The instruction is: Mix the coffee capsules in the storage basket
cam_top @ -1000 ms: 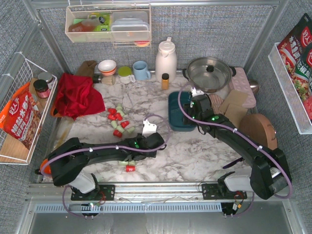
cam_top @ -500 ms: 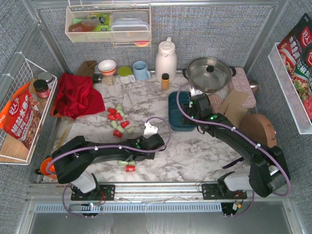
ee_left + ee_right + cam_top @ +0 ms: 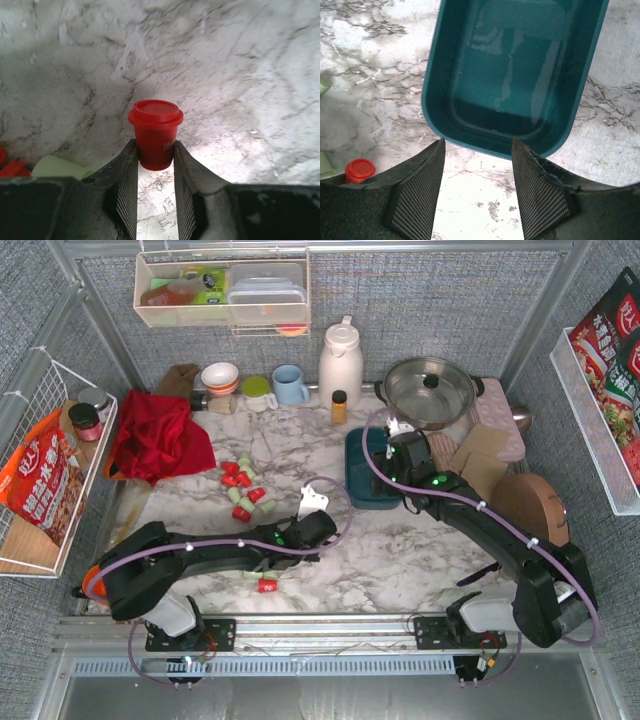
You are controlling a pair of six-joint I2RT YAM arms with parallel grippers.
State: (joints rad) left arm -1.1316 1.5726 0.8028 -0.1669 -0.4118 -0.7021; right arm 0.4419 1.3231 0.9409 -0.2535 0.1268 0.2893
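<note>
Marble-patterned tabletop (image 3: 400, 550), white with grey veins, fills my overhead view, walled in by grey woven panels. My left arm lies across the near side. The left gripper (image 3: 155, 150) is clamped on one red capsule (image 3: 155, 132), a small plastic cup with a flanged lid. Its lower body is pinched between the ribbed black pads and the lid stands clear beyond them. Whether it is off the marble I cannot tell. A mint capsule (image 3: 59, 167) lies on its side just left of the fingers.

The other coffee capsules (image 3: 243, 483), red and pale mint, sit in a loose cluster on the marble left of centre, well apart from the storage basket (image 3: 358, 478). A stray capsule (image 3: 266, 585), red, lies near my left forearm.

That basket is a dark teal bin, glossy, solid-walled and round-cornered, standing right of centre. From above, my right arm covers its right half. The right gripper (image 3: 477, 147) hangs over the basket's near rim with its jaws apart, gripping nothing.

Just beyond the basket crowd a steel pot (image 3: 430, 390) with a glass lid, a small amber bottle (image 3: 339, 406) and a white carafe (image 3: 340, 360). A blue mug (image 3: 290, 385) stands further along the back row, and a crumpled red cloth (image 3: 155, 435) lies at the far left.
</note>
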